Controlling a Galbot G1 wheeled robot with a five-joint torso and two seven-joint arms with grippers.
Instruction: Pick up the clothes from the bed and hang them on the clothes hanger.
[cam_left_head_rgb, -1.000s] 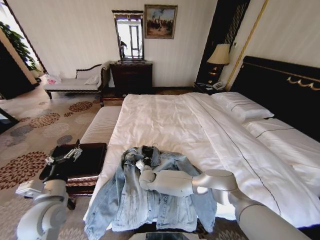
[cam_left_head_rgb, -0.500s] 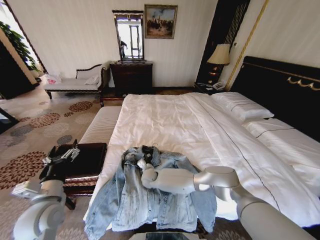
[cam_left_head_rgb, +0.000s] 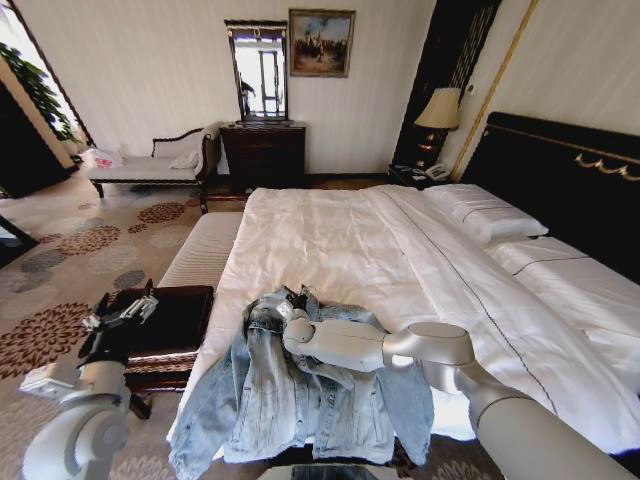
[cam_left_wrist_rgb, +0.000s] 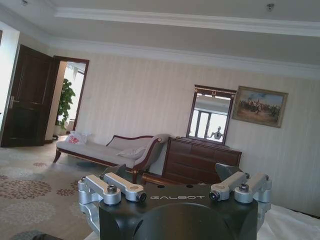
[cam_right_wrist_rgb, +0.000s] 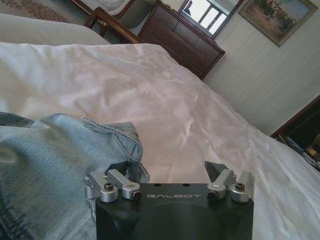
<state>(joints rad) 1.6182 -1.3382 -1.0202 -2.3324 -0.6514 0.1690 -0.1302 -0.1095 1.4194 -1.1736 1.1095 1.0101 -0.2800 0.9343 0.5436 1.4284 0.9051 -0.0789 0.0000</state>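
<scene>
Right pincer (cam_left_head_rgb: 291, 312) hangs spread open over the collar of the denim jacket (cam_left_head_rgb: 300, 395) at the bed's (cam_left_head_rgb: 330, 240) foot edge, having just let it go; left pincer (cam_left_head_rgb: 122, 312), also open, idles aside.

Smooth white-grey arm shells, black GALBOT-marked gripper (cam_right_wrist_rgb: 172, 172) bodies, seemingly silver screwed finger links.

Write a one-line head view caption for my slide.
Right end effector reaching over the denim jacket at its collar on the white bed; left end effector waits aside.
</scene>
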